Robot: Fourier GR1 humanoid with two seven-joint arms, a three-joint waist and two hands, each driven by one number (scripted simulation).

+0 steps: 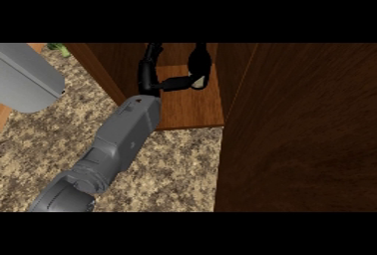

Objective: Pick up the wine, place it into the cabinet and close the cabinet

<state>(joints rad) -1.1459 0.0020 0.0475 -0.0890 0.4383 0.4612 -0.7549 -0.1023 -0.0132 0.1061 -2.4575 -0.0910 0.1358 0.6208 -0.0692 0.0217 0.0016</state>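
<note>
The wine bottle (199,62), dark with a pale patch low down, stands upright on the wooden shelf (191,107) inside the open cabinet. My left hand (149,74) reaches into the cabinet just left of the bottle. Its fingers (151,55) stretch up and away from the bottle, with bare wood showing between them and the glass. Only the thumb (175,83) points across and touches the bottle near its base. The hand is open. My right hand does not show.
The cabinet's open door (302,129), a large dark wooden panel, fills the right side. The cabinet's left wall (110,69) stands beside my forearm. Speckled stone counter (44,144) lies below. A large rounded grey shape (26,77) sits at the upper left.
</note>
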